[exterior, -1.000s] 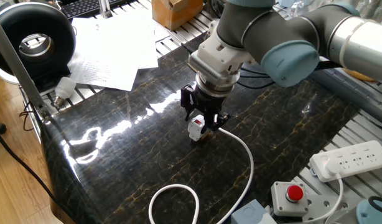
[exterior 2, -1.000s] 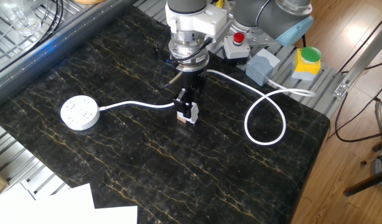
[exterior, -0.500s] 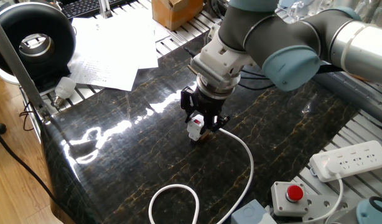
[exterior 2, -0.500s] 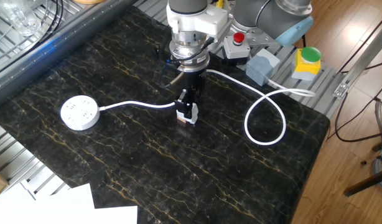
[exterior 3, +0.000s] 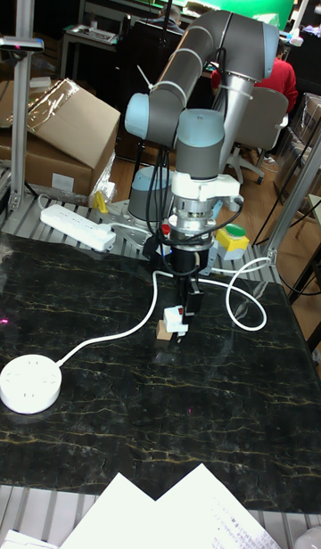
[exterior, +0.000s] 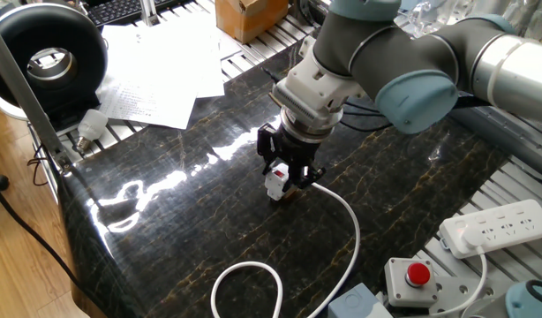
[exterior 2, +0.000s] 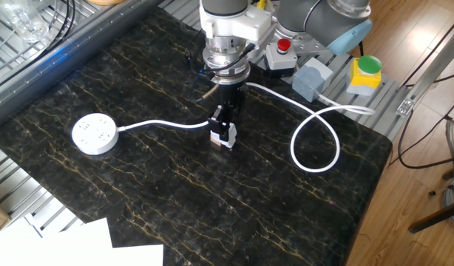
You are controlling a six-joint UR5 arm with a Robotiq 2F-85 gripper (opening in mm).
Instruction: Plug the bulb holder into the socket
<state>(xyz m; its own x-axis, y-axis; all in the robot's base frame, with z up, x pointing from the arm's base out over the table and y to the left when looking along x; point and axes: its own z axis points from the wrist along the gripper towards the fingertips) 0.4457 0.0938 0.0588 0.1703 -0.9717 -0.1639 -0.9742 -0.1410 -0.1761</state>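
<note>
Change: the arm's upper joints have shifted slightly since a second ago (the fingers [exterior: 284, 179] and their load sit much as before).
Fingers: closed on the bulb holder [exterior 2: 224, 134], gripping its sides, low over the tabletop [exterior 2: 138, 185].
Bulb holder: between the fingers, red patch visible, just beside a brown cube [exterior 3: 164, 331].
Socket [exterior 2: 95, 134]: well apart from the fingers, flat on the tabletop.
Cord [exterior 2: 316, 140]: passes just beside the fingers, then loops away.

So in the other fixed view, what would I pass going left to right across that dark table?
Round white socket → bulb holder, with the gripper around it → looped white cord → green button on its yellow box, just off the table's far right corner.
</note>
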